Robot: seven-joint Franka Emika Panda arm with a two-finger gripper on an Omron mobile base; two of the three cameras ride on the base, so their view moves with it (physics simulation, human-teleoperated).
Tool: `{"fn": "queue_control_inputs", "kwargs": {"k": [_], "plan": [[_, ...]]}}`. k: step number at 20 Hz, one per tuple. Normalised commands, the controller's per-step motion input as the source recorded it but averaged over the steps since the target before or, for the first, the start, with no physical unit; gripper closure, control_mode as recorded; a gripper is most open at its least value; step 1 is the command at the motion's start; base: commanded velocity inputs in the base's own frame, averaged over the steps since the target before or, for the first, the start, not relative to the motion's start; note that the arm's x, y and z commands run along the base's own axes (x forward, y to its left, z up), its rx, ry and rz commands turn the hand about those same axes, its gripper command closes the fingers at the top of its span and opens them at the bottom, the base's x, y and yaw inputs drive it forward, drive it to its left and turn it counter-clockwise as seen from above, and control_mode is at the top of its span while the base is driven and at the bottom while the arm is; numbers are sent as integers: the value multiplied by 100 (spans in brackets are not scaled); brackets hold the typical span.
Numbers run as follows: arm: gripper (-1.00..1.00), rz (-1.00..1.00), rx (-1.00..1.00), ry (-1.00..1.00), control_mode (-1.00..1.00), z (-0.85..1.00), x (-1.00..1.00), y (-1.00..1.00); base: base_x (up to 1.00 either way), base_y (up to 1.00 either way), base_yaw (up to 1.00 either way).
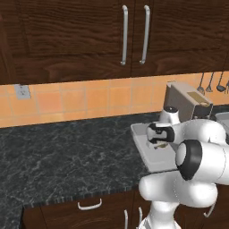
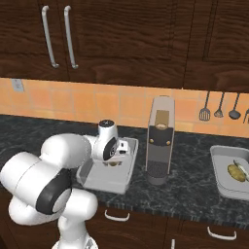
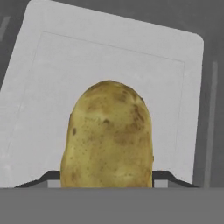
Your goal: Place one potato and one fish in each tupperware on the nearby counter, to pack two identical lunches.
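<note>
Gripper point(image 3: 107, 181) half-open around potato point(image 3: 108, 135)

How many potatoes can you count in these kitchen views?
2. One potato is in the gripper above the near tupperware; the other potato lies in the far tupperware beside a fish.

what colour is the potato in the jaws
Yellow-brown with dark speckles; the potato shows best in the hand view.
</note>
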Motion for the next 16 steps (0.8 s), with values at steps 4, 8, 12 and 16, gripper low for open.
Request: {"fn": "queue_control_inputs", "kwargs": {"k": [4,8,12,16], "plan": [[-100,0,0,-11,-100,-2,23,0,0,0,0],[-100,0,0,-25,-100,34,-24,0,0,0,0],[-100,-3,-3,-31,-100,61,-51,9,0,0,0],[-100,-3,-2,-30,-100,60,-83,12,0,0,0]]}}
